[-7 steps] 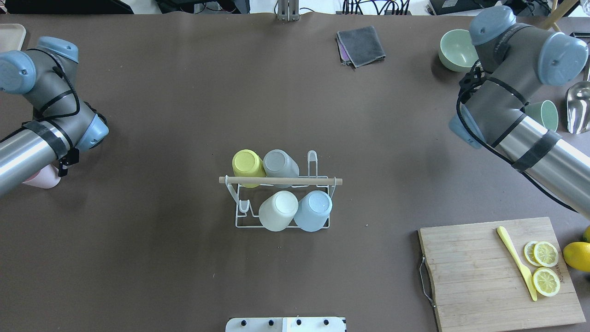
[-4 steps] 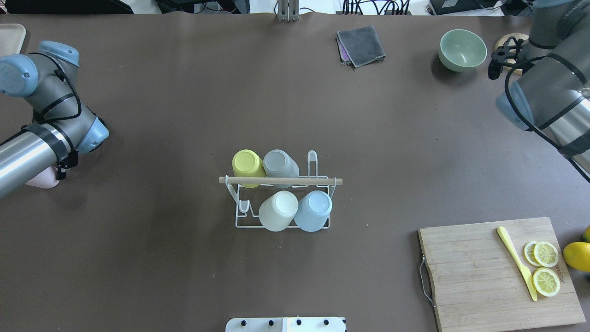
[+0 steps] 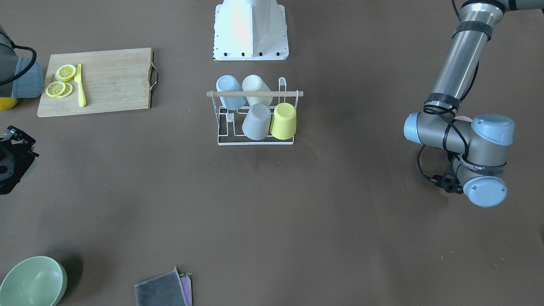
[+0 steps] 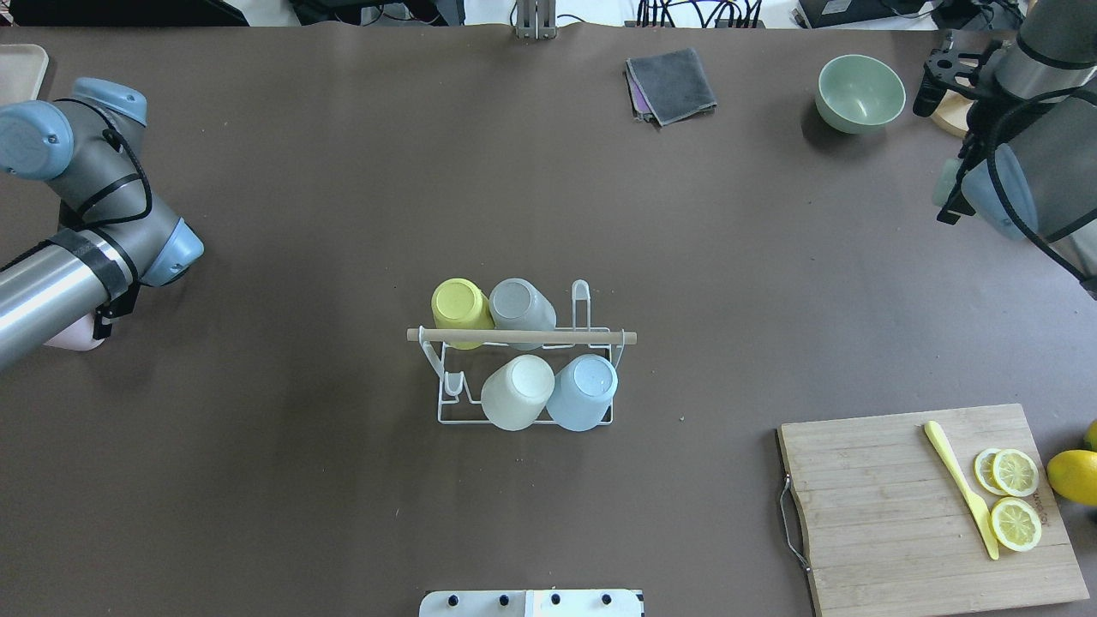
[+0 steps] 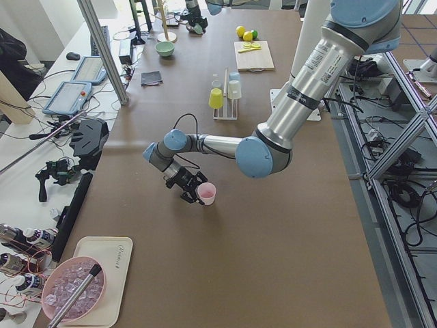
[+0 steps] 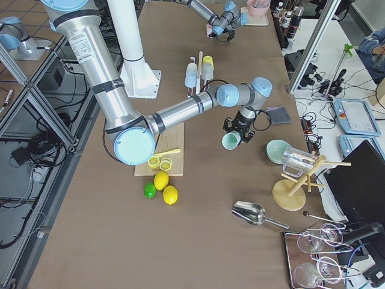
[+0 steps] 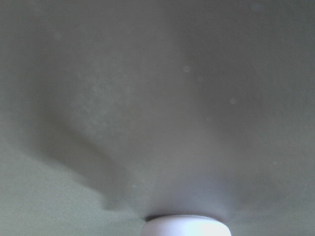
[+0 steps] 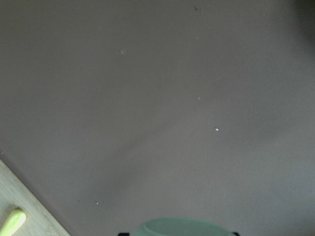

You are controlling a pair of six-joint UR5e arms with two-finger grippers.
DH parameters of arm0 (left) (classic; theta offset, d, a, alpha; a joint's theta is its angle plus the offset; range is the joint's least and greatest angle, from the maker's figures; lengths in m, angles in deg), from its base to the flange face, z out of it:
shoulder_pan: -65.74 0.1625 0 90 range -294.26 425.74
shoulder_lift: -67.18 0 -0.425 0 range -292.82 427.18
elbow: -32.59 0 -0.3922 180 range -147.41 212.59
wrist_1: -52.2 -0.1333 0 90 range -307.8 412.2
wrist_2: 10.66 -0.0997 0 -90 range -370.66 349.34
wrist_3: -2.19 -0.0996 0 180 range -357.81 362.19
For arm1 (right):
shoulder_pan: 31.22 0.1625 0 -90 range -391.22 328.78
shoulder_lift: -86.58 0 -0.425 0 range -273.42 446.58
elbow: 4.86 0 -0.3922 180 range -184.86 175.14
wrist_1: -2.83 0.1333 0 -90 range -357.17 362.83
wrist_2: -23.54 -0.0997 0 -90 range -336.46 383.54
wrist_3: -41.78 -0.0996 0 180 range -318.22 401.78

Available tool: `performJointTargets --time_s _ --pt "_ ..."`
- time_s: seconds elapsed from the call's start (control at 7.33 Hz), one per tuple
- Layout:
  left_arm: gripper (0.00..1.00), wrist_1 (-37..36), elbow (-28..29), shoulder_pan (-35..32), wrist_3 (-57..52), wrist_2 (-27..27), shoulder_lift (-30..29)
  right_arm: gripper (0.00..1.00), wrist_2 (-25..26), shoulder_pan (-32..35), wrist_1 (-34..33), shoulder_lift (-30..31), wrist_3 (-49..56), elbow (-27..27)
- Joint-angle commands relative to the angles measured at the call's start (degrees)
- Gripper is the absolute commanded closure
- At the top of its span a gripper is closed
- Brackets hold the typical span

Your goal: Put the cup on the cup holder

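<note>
Left gripper (image 5: pixel 194 193): fingers closing around the pale pink plastic cup (image 5: pixel 207 194). In the left side view the cup sits at 4 o'clock of the gripper body. In the left wrist view only its rim shows, at 6 o'clock. Can't tell if it rests on the brown table (image 4: pixel 343 214) or hangs just above.

Right gripper (image 6: pixel 233 135): closed on the pale green plastic cup (image 6: pixel 231 142). The cup is at 7 o'clock of the gripper body in the right side view, open mouth showing. Its rim is at 6 o'clock in the right wrist view.

White wire cup holder with wooden rod handle (image 4: pixel 521 336) stands mid-table, well apart from both grippers. Overhead, the pink cup is at 9 o'clock of it by the table's left edge, and the right gripper is out toward 2 o'clock.

Four upturned cups are on the holder: yellow cup (image 4: pixel 461 307) and grey cup (image 4: pixel 518 304) in the far row, cream cup (image 4: pixel 517 390) and light blue cup (image 4: pixel 584 390) in the near row. Bare pegs are at the far row's 3 o'clock end and the near row's 9 o'clock end.

Also on the table: green bowl (image 4: pixel 860 90), folded grey cloth (image 4: pixel 673 84), wooden cutting board (image 4: pixel 900 514) with lemon slices (image 4: pixel 1016 497) and a yellow knife (image 4: pixel 960 497).
</note>
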Motion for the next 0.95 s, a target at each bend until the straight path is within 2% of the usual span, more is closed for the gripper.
performJointTargets --time_s 0.0,0.27,0.55,0.68,0.82 --pt "1.00 -3.3 -1.1 -0.3 -1.1 0.0 -0.1 1.00 -3.9 -0.1 3.6 0.1 0.3 -0.2" --pt "1.00 -8.0 -4.8 -2.8 -6.6 -0.2 -0.2 1.00 -9.3 0.3 9.3 1.6 1.4 -0.2" --pt "1.00 -7.9 -11.0 -5.6 -11.6 -4.3 -0.2 1.00 -15.6 1.6 15.7 3.4 1.6 -0.4" --pt "1.00 -7.8 -13.3 -8.2 -11.5 -4.2 -0.2 1.00 -18.7 1.7 24.5 5.3 1.0 -0.2" --pt "1.00 -7.5 -16.8 -8.7 -11.1 -4.4 -0.1 1.00 -20.2 1.6 30.3 5.9 -2.1 -0.3"
